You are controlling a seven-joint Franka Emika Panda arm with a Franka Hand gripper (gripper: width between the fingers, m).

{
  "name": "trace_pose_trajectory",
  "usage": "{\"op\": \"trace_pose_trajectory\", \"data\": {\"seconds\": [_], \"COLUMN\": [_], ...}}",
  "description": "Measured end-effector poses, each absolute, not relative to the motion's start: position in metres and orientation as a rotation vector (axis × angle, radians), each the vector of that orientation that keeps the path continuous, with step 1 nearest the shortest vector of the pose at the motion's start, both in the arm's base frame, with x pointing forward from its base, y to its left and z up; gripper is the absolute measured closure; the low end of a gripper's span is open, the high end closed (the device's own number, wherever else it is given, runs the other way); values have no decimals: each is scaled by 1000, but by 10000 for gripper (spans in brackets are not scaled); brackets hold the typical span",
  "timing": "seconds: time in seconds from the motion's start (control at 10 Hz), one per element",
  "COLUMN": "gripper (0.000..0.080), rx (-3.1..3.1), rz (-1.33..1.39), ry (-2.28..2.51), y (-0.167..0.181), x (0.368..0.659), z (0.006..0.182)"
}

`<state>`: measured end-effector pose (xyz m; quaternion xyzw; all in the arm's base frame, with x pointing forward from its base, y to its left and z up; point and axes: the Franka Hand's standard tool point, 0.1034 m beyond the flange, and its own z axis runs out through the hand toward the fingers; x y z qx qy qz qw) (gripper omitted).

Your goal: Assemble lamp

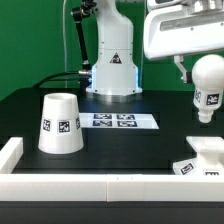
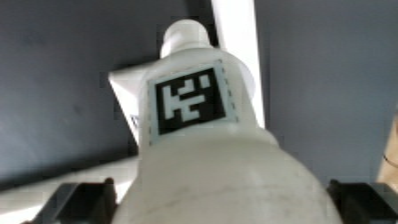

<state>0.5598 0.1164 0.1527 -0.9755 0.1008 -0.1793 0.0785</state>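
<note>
While the shade (image 1: 60, 125) is seen standing at the exterior view's left and the base (image 1: 205, 152) at its right, the bulb (image 1: 207, 88) is held above that base, pinched by the gripper (image 1: 190, 68) apparently around its ball, where light, rigid, smooth plastic is judged liable to slip.

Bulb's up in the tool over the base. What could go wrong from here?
1. The bulb hangs in the tool, seemingly above the base; lowered off-centre, it could land crooked or nudge the base.
2. The tool's grip is on smooth rounded plastic, so the bulb might slip or twist on contact.
</note>
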Motion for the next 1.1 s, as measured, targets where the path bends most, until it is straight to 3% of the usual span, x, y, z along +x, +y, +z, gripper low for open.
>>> {"op": "trace_pose_trajectory", "data": {"seconds": [0.2,0.6,1.1], "gripper": [222,220,220], "rx": [-2910,-2930,-2956], "rz": [-642,-605,-630], "ry": [249,223,83], "y": [112,108,89], "x": [570,571,611], "z": [153,150,167]}}
